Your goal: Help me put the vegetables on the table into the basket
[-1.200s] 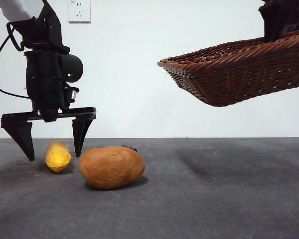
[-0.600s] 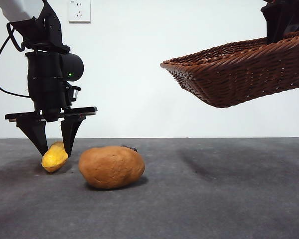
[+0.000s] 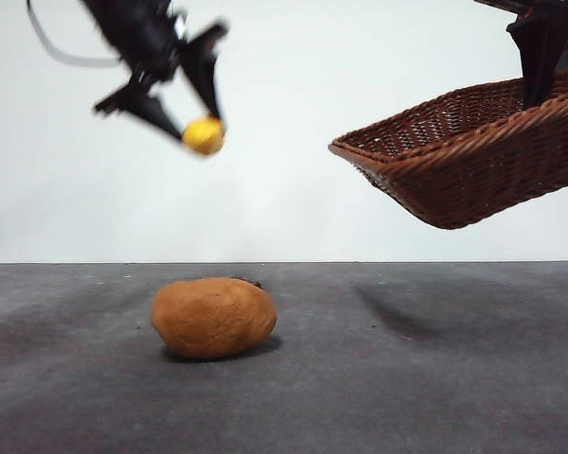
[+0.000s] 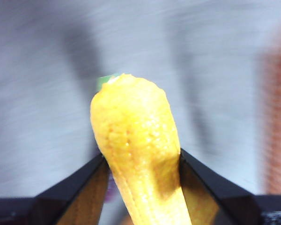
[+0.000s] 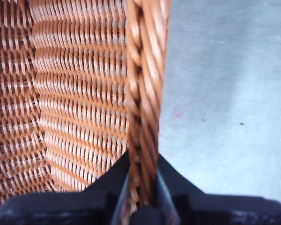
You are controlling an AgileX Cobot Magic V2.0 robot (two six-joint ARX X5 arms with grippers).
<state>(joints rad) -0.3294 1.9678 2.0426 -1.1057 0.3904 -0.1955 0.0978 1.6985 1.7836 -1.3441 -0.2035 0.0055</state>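
Gripping the small bright-yellow bumpy oval vegetable [image 3: 204, 134], the left end effector [image 3: 195, 118] hangs high above the dark-grey matte worktop [image 3: 407, 378], blurred; jaws closed on the piece, which sticks out past the tips in the left wrist view [image 4: 136, 150]. Right end effector [image 5: 141, 192] pinches the braided rim of the dark-brown woven wicker basket [image 3: 473, 161], held tilted in the air, well apart from the yellow piece. Large smooth orange-brown potato-shaped lump [image 3: 213, 317] lies on the worktop, below both.
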